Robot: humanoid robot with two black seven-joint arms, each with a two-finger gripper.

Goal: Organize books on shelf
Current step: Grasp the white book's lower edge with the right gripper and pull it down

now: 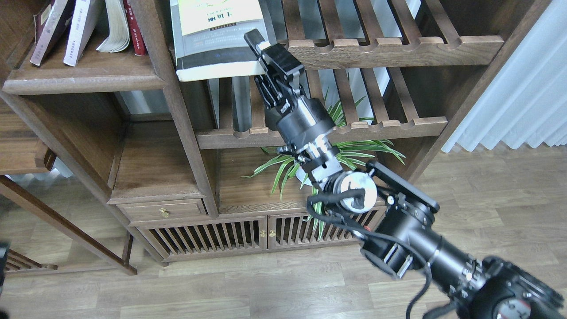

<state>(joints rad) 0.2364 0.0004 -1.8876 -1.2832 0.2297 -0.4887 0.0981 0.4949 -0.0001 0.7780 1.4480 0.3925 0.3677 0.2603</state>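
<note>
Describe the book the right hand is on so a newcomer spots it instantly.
Find the dark wooden bookcase and its top slatted rack. At that rack's left end, the right hand grips the thick book. Unlike the upright books left, it is tilted up off the rack, cover yellow-green.

my right gripper (259, 48) sits against the near right corner of the thick yellow-green and black book (212, 33), and its fingers are clamped on it. the top edge cuts off that book's far part, and also the upper halves of the lavender-white book (82, 29) and the maroon book (51, 24) to its left. my left arm is out of sight.
</note>
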